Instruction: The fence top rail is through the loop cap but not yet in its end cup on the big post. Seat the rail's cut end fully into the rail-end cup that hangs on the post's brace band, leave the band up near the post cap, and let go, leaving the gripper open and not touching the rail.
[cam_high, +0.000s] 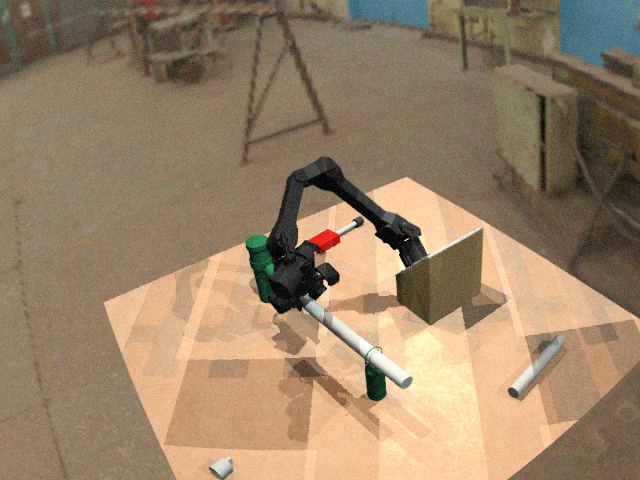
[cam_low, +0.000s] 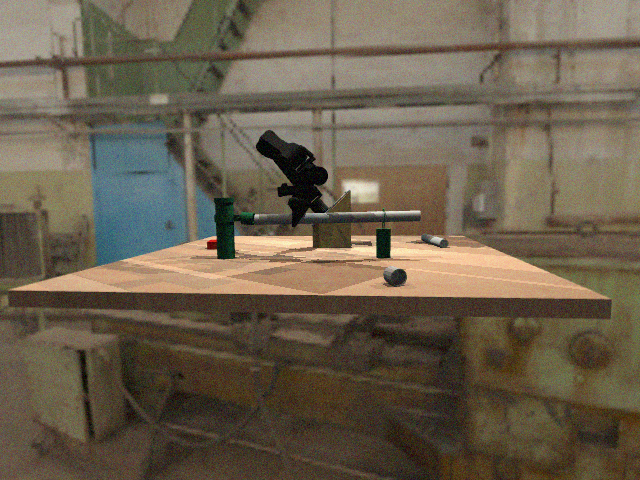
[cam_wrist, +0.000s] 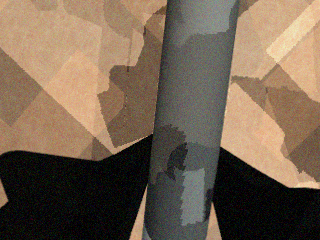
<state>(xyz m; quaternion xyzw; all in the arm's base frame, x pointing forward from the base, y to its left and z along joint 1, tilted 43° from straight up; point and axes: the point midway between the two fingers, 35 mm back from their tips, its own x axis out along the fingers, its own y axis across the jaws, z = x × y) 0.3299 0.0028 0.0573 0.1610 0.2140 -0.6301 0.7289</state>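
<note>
Gripping the rail (cam_low: 341, 217) firmly in the gripper (cam_low: 301, 217), cut end apparently entered into the rail-end cup (cam_low: 246, 218) by the post (cam_low: 224, 227); release and retreat remaining.

The top rail (cam_high: 343, 330) looks like dull grey metal, smooth and matt, with patchy shading along it in the wrist view (cam_wrist: 192, 125). The big post (cam_low: 224, 227) and the short line post (cam_low: 383, 242) have a flat, dark green painted finish. The bench (cam_low: 310, 299) is pale wood with a matt, blotchy surface. The end effector (cam_low: 299, 214) is plain matt black. A red block (cam_high: 324, 240) looks smooth and evenly coloured.
</note>
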